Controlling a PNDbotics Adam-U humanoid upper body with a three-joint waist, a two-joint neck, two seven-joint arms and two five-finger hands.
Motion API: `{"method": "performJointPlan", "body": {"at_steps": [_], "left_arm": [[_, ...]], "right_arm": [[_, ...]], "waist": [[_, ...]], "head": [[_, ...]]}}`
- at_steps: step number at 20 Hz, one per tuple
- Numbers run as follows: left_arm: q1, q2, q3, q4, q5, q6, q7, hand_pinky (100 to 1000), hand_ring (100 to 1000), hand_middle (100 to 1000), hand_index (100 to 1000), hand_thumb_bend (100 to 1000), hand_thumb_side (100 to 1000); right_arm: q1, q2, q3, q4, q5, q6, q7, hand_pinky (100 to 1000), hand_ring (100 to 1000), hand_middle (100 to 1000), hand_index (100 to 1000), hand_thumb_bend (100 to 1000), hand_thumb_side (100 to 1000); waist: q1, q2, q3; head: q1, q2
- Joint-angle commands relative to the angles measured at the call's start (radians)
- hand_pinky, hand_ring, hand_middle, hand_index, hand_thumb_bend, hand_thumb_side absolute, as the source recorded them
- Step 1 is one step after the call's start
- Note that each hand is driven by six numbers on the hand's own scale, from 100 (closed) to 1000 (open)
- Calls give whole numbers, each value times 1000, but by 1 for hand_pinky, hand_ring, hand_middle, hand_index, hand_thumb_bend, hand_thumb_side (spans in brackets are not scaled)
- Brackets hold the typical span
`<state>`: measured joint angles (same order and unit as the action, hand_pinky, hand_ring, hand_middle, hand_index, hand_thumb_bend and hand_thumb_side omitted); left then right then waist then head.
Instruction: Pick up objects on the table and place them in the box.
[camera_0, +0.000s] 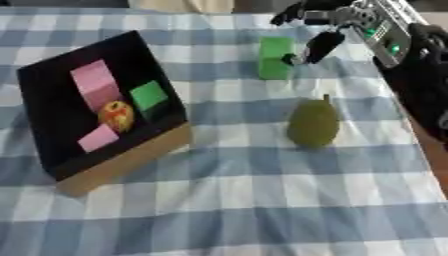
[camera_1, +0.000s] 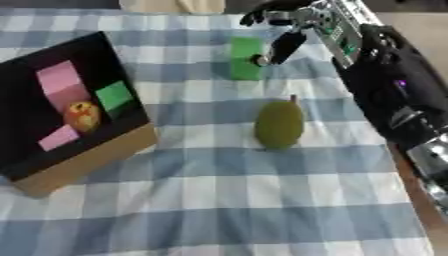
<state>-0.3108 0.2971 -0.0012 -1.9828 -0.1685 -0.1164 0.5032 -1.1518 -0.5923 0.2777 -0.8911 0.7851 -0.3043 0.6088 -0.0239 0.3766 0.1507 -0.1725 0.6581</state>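
1. At the left stands the black-lined cardboard box (camera_0: 131, 155), tilted so its open face shows; it serves as the landmark here. Inside it lie a tall pink block (camera_0: 94, 82), a small green cube (camera_0: 149, 95), a small red-and-yellow apple-like fruit (camera_0: 117, 116) and a flat pink piece (camera_0: 97, 138) below the fruit.
2. The blue-and-white checked cloth of the tabletop (camera_0: 236, 210) carries two things not yet boxed, both to the right of the box.
3. The upright green rectangular block (camera_0: 275, 58) stands right of the box and farther back.
4. The green pear (camera_0: 313, 124) stands stem up, right of the box and nearer than the block, well apart from the box wall.
5. The right hand (camera_1: 284, 35) reaches in from the upper right, farthest from the box. Its fingers are spread and hold nothing; a dark fingertip (camera_0: 322, 46) sits just beside the block's right face, and whether it touches cannot be told.
6. The left hand shows in neither view.
7. The step in hand appears to be the approach to grasp the green block. The next move probably calls for closing thumb and fingers on the block's opposite faces without tipping it, then lifting and carrying it left to the box.
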Motion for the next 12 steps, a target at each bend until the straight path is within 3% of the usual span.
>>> {"method": "performJointPlan", "body": {"at_steps": [1, 9, 12], "left_arm": [[-11, 9, 4, -17, 5, -1, -3, 785, 788, 698, 810, 372, 757], [-12, 4, 3, -17, 8, 0, -4, 786, 790, 699, 810, 366, 762], [-12, 2, 3, -17, 9, 1, -5, 786, 791, 699, 809, 363, 765]], "right_arm": [[-16, -7, -12, 11, 24, -1, -8, 953, 962, 919, 991, 261, 411], [-15, 8, -28, 42, 42, 5, -25, 949, 958, 906, 987, 224, 435], [-14, 12, -33, 46, 41, 11, -37, 940, 945, 857, 975, 198, 431]], "waist": [[-10, -4, 3], [-11, 7, 8], [-11, 10, 11]], "head": [[-4, -12], [-9, -17], [-11, -19]]}}
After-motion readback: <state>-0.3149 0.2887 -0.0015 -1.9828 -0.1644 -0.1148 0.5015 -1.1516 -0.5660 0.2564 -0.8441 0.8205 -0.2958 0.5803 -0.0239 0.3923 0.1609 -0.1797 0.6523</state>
